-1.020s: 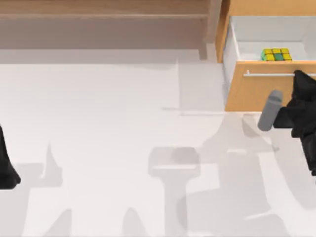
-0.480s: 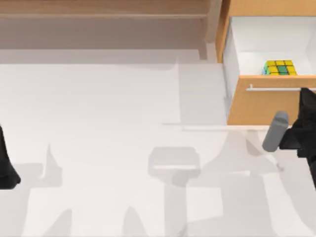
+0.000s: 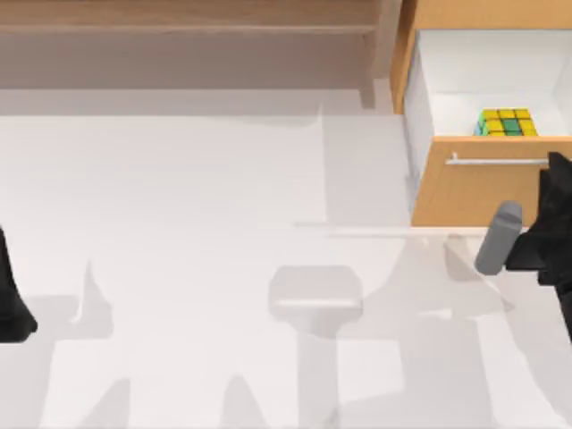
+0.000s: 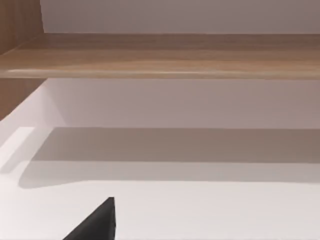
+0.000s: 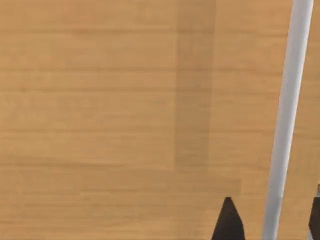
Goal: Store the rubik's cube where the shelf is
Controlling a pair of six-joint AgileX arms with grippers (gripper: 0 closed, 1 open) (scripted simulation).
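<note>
Top view: rubik's cube (image 3: 507,122) sits in the open drawer (image 3: 487,67) of the orange-wood cabinet, top right, just behind the drawer front (image 3: 478,183). Shelf (image 3: 188,27) runs along the top, left of it. Our right gripper (image 5: 270,220) is at the silver handle (image 3: 496,161), fingers apart w/ the bar between. Left arm (image 3: 13,299) parked at left edge; we can't tell its finger state.

Far edge of table
Rubik's cube (image 3: 507,122) lay in open drawer (image 3: 487,67) at right; shelf (image 3: 192,31) stood left of it.
</note>
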